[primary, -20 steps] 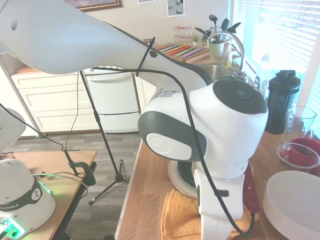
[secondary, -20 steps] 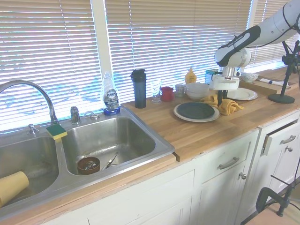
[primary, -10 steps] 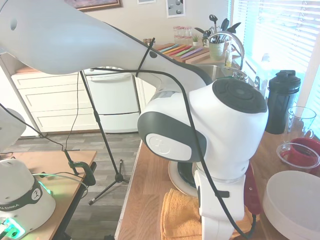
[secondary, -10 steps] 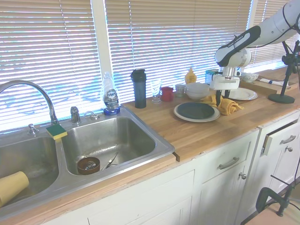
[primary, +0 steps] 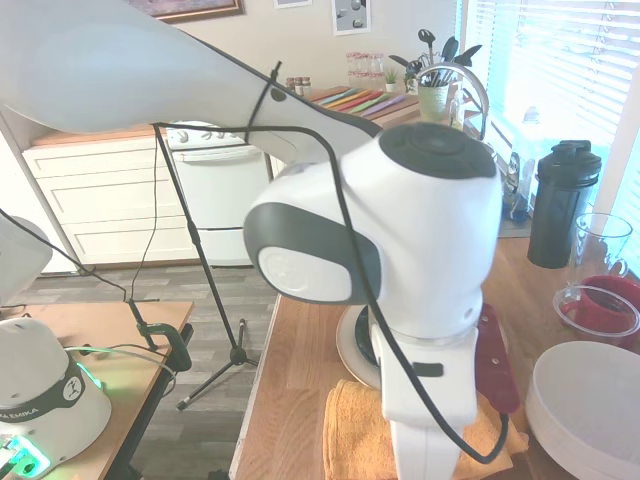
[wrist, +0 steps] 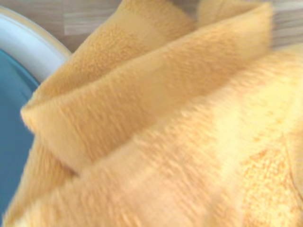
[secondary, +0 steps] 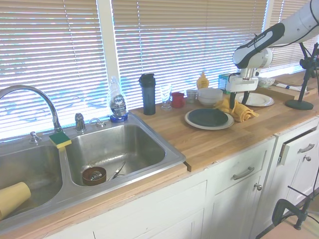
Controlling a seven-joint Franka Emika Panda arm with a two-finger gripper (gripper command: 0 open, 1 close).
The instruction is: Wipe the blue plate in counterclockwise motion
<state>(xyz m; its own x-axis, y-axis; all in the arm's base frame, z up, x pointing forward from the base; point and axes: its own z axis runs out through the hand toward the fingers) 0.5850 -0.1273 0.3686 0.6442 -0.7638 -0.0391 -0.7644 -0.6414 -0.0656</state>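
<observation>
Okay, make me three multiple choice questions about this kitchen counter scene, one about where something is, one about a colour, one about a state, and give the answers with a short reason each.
1. What does the blue plate sit on?
A. a cream plate
B. the sink
C. a white bowl

2. What colour is the towel beside it?
A. red
B. green
C. orange-yellow

3. Is the towel on the blue plate now?
A. yes, covering it
B. no, it lies beside it on the counter
C. it hangs over the sink

Answers: 1 A, a cream rim rings the plate. 2 C, seen close in the wrist view. 3 B, the plate's surface is bare in the second exterior view.
</observation>
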